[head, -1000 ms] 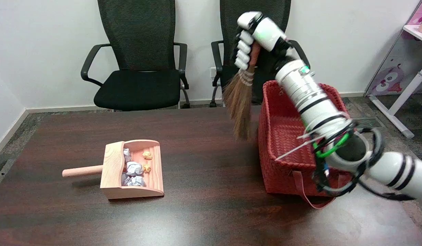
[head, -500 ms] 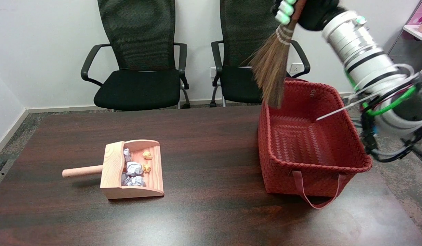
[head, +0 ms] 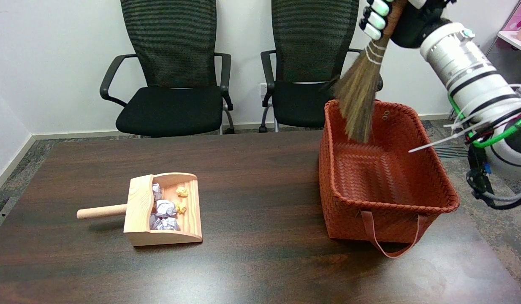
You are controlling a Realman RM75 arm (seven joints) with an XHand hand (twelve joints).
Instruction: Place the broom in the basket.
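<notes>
Moved a fair bit in the last second: broom (head: 362, 99) went from hanging left of the basket (head: 412, 139), bristles low beside its left wall, to up and across over it. Now held high at the frame's top right by the right hand (head: 381, 14), fingers wrapped round the handle just above the binding, most of the hand cut off by the top edge. Hangs tilted, handle up-right, bristles down-left, tips showing in front of the far-left corner of the basket, just past the back rim. Can't tell from this angle whether the tips are below rim level or hovering above it. Looks like the carry is basically done and the lowering bit is next, so maybe two-thirds through. Probably needs to come down and toward the middle before letting go, since the bristles sit near the left wall and a drop here might tip the handle out over the rim. Rest of the table (head: 260, 261) same as before: dustpan (head: 161, 211) with crumpled paper (head: 165, 209) well off to the left, two chairs (head: 172, 84) behind.
</notes>
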